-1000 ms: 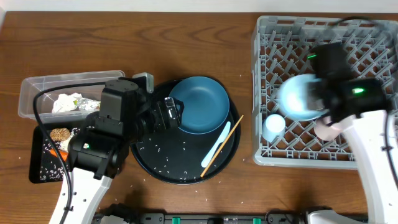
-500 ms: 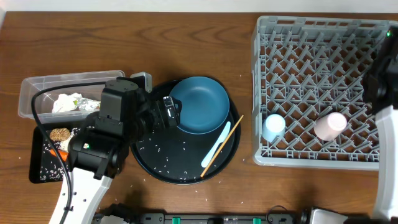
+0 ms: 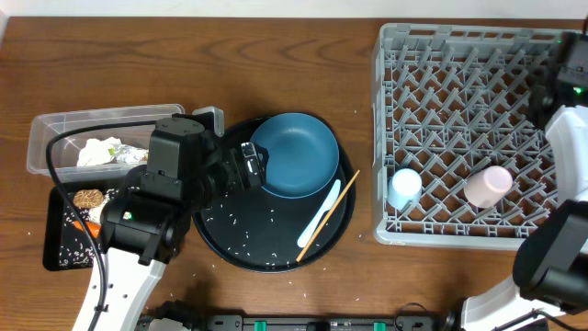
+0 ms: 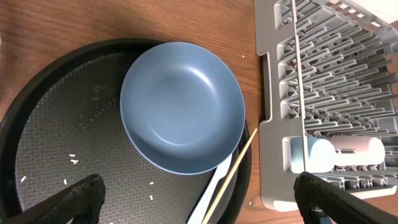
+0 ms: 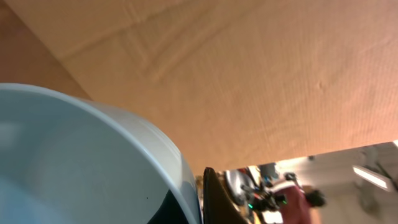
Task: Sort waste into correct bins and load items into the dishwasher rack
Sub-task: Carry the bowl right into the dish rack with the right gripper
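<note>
My left fingers (image 4: 74,198) are wide open with nothing in them, low over the round tray (image 3: 220,246). That tray sits on the desk (image 3: 184,55) just left of the rack (image 3: 459,30). The plate (image 3: 294,154) lies flat on the tray's far part, on the side toward the rack. My left fingers are at the plate edge farthest from the rack; I can't tell if they touch it.

The utensil (image 3: 312,230) and chopstick (image 3: 348,186) lie slanted side by side on the tray's rack-side part. The utensil's top end is tucked under the plate rim. The chopstick's tip pokes past the tray rim toward the rack. Rice (image 3: 241,221) is scattered over the tray's near part.

The blue cup (image 3: 403,188) is in the rack near its front-left corner. The pink cup (image 3: 487,186) is in the same front row, further right, with a gap between the two.

My right fingers (image 5: 210,198) are closed on the rim of the bowl (image 5: 81,162). The bowl is lifted and out of the overhead view. My right arm (image 3: 570,101) is at the rack's right edge.

Far left of the rack, past the tray, the tub (image 3: 41,138) holds the paper (image 3: 96,149) and wrapper (image 3: 124,153). The black bin (image 3: 53,248) is right in front of the tub, with the brown piece (image 3: 88,198), the carrot (image 3: 84,226) and more rice in it. My left arm (image 3: 156,211) covers part of both bins.
</note>
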